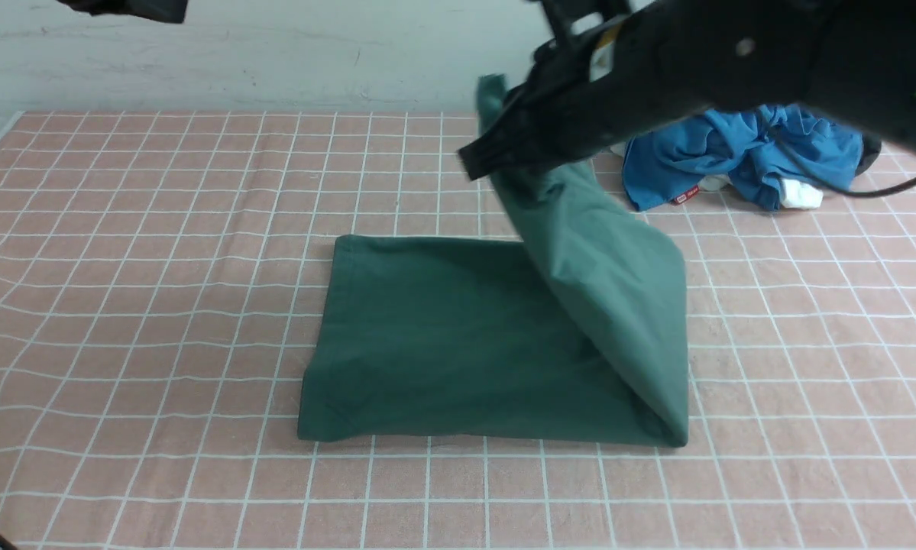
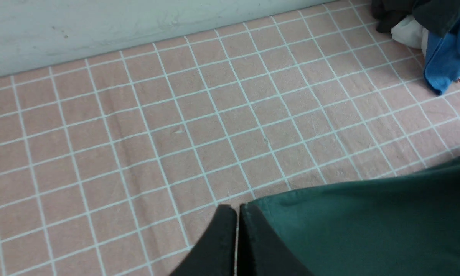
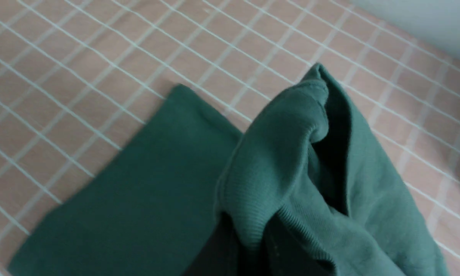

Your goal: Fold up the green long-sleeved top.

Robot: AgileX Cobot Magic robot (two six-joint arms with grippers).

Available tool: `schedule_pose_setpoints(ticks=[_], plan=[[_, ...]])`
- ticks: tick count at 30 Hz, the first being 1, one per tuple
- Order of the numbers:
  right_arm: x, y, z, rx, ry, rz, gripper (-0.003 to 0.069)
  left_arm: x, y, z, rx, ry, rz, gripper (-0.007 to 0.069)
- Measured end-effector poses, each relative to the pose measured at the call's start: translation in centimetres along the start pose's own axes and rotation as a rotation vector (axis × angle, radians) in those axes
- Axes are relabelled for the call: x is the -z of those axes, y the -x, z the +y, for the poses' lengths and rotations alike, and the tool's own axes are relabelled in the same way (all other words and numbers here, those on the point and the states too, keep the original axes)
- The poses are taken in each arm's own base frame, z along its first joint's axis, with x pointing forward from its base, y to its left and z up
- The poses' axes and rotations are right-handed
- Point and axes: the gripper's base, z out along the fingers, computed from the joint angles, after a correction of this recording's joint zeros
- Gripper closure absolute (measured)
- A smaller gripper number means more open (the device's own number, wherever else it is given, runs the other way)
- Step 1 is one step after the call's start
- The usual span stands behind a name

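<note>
I'm watching the green long-sleeved top [image 1: 458, 336] lying folded mid-table on the pink checked cloth [image 1: 160, 267]. Its three-o'clock side is hanging lifted from the right gripper [image 1: 479, 160], whose fingers are pinching the ribbed edge tight. The left gripper [image 2: 236, 214] is hovering above the table, fingers pressed together and empty. At two o'clock, apart from the top, a blue garment [image 1: 740, 153] is lying crumpled, with my right arm partly covering it.
</note>
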Motion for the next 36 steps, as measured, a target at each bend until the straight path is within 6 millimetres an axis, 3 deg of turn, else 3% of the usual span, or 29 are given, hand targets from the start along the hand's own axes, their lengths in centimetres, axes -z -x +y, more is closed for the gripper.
schedule_pose_setpoints(ticks=[2,4,7,9,15,19,22,26,29,30,31,36], plan=[[-4.2,-1.3,2.3,-0.033,0.066,-0.015,0.0638,1.5,-0.1,-0.5,-0.033,0.014,0.029,0.0628],[-6.7,-2.3,3.4,-0.049,0.091,-0.021,0.0631,1.7,-0.3,-0.6,-0.040,0.010,0.054,0.0628],[-9.8,-3.7,4.7,-0.068,0.118,-0.006,0.0594,1.6,-0.6,-0.6,-0.042,0.003,0.083,0.0628],[-10.9,-4.1,5.4,-0.068,0.134,0.010,0.0527,1.5,-0.7,-0.5,-0.043,0.004,0.089,0.0628],[-10.1,-2.5,6.0,0.029,0.180,0.074,0.0313,1.5,-0.7,-0.5,-0.043,0.001,0.094,0.0628],[-8.7,-1.2,4.7,0.093,0.186,0.146,0.0242,1.5,-0.8,-0.6,-0.043,-0.002,0.100,0.0628],[-8.5,-1.1,3.0,0.086,0.162,0.187,0.0236,1.5,-0.8,-0.6,-0.043,-0.002,0.100,0.0628],[-10.8,-3.0,1.9,0.044,0.138,0.274,0.0244,1.5,-0.7,-0.8,-0.034,-0.022,0.098,0.0628],[-13.7,-5.9,3.0,0.033,0.161,0.388,0.0253,1.5,-0.9,-1.0,-0.027,-0.045,0.112,0.0627],[-15.4,-8.1,4.5,0.053,0.187,0.471,0.0256,1.6,-1.0,-1.1,-0.026,-0.058,0.131,0.0627],[-15.9,-8.9,5.4,0.075,0.199,0.499,0.0257,1.6,-1.1,-1.1,-0.026,-0.061,0.137,0.0627],[-15.3,-8.4,6.3,0.148,0.199,0.500,0.0257,2.6,-0.9,-1.5,-0.036,-0.059,0.125,0.0627]])
